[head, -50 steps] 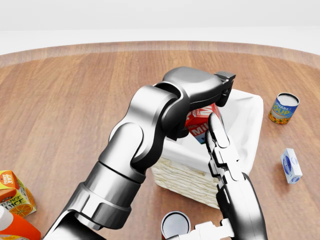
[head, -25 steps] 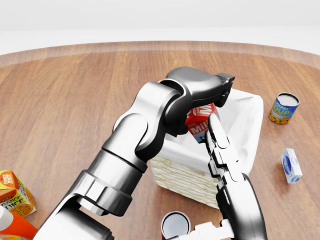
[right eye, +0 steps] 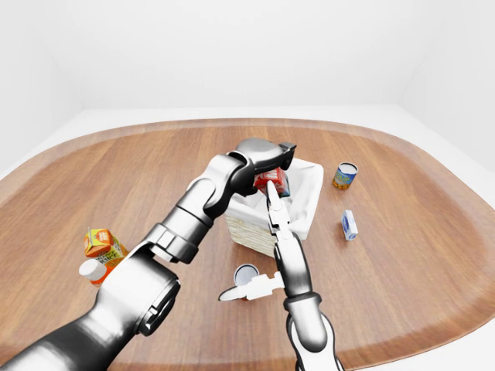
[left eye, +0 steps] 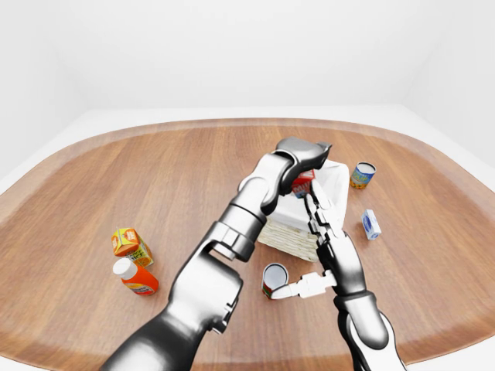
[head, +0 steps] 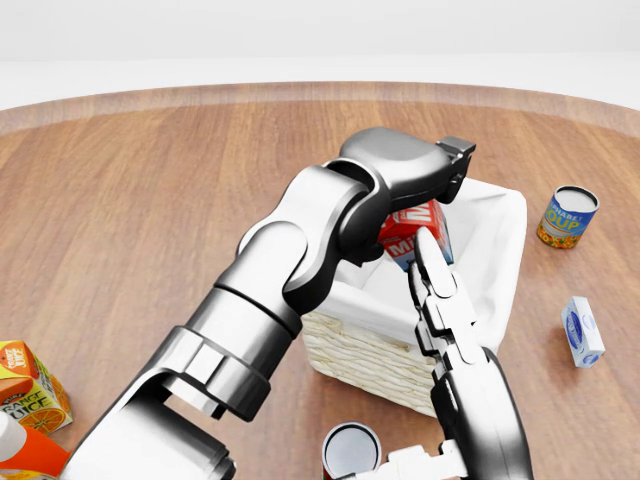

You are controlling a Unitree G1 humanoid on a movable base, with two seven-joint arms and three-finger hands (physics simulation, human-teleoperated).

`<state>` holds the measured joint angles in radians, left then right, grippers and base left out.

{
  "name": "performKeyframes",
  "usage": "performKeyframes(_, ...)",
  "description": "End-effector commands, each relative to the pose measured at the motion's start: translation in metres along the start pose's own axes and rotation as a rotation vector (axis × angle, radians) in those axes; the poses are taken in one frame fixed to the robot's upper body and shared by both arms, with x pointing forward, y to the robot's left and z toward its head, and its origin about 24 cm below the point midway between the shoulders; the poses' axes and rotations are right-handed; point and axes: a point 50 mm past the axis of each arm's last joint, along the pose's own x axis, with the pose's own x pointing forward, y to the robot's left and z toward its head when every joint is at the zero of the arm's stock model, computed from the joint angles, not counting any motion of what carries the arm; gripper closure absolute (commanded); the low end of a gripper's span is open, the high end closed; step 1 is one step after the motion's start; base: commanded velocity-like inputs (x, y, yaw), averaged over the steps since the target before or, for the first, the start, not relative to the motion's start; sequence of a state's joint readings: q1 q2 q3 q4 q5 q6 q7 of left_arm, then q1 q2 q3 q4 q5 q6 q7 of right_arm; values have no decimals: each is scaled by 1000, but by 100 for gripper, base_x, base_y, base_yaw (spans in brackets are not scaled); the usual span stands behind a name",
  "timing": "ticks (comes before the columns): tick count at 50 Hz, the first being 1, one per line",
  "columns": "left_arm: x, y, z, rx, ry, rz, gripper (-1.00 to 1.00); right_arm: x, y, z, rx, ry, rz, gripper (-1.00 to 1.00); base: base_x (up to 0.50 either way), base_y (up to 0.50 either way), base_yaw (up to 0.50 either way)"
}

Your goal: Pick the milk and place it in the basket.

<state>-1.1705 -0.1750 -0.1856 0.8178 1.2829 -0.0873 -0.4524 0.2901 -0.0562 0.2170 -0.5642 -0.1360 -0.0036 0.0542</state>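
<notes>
Head view: left hand [head: 425,185] holds the milk [head: 415,232] over the basket [head: 497,262]; right hand [head: 440,290], fingers straight and spread, at its 6 o'clock.

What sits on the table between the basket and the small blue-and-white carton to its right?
Nothing: in the head view, only bare wood separates the basket from the blue-and-white carton.
</notes>
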Motion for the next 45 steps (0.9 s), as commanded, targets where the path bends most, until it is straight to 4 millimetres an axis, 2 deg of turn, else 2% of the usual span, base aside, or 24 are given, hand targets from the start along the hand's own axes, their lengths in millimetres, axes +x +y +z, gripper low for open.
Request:
performKeyframes(1,5,11,-3,2,18,109,100,0,0,-1,0,0,1,-100,0,0,0)
performKeyframes(45,17,-3,-6,65,59,129,100,-1,1,-1,3,-1,7,-100,0,0,0)
